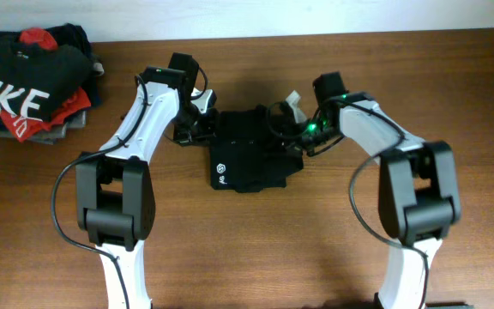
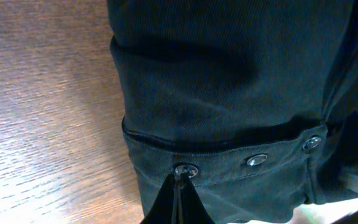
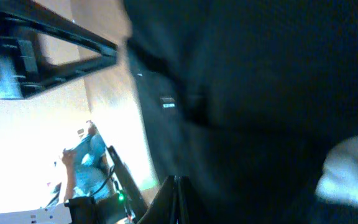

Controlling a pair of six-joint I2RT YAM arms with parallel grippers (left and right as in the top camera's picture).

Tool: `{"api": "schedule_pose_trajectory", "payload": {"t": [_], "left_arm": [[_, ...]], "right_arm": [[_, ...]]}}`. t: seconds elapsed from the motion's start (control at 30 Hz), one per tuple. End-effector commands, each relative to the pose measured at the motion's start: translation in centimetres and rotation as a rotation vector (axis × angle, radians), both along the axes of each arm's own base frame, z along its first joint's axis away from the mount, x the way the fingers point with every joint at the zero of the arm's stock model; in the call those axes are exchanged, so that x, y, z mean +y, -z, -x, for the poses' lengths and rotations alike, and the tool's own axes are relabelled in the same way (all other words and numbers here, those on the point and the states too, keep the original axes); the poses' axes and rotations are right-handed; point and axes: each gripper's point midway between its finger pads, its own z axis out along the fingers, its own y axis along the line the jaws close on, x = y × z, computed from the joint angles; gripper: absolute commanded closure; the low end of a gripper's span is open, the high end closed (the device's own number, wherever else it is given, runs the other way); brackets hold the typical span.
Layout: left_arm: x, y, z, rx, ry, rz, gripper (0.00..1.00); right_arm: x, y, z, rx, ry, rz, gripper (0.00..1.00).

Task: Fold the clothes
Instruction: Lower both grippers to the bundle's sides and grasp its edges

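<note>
Work surface: brown wood-grain table (image 1: 247, 257).
Grain runs side to side; a pale strip (image 1: 316, 15) borders the far edge. Light glare on the wood, lower left of the left wrist view.

T-shirt (image 1: 251, 159) lies mid-table (image 1: 247, 257); left gripper (image 1: 191, 129) at its left edge, right gripper (image 1: 294, 137) at its right edge, garment pile (image 1: 33, 81) well to its left.

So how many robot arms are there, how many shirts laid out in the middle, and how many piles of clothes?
Arms: 2, the left arm and the right arm
Laid out in the middle: 1 black shirt
Clothes heaped in the corner: 1 pile
Total: 4
</note>
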Motion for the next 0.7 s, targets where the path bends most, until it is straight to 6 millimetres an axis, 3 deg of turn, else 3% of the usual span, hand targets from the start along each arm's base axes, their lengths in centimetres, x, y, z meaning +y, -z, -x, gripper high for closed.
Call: {"api": "schedule_pose_trajectory", "payload": {"t": [0.0,0.1,0.33,0.43,0.67], "left_arm": [[-0.2,-0.7,-0.2,-0.02,0.011,0.028,0.99],[-0.2,-0.7,-0.2,-0.024,0.011,0.028,0.99],[0.6,-0.4,-0.4,-0.032,0.009,-0.02,1.0],[0.4,-0.7,-0.3,-0.037,0.022,-0.008,0.99],[-0.8,-4.2,0.3,-0.114,0.118,0.081,1.0]], "right_arm": [[0.6,1.8,0.6,0.06,-0.027,-0.074,0.96],[0.5,3.2,0.8,0.094,-0.023,-0.065,0.96],[-0.6,2.5,0.1,0.107,0.022,-0.062,0.96],[-1.7,0.7,-0.8,0.071,0.05,-0.073,0.96],[-2.0,-7.0,-2.0,-0.116,0.047,-0.103,0.96]]}}
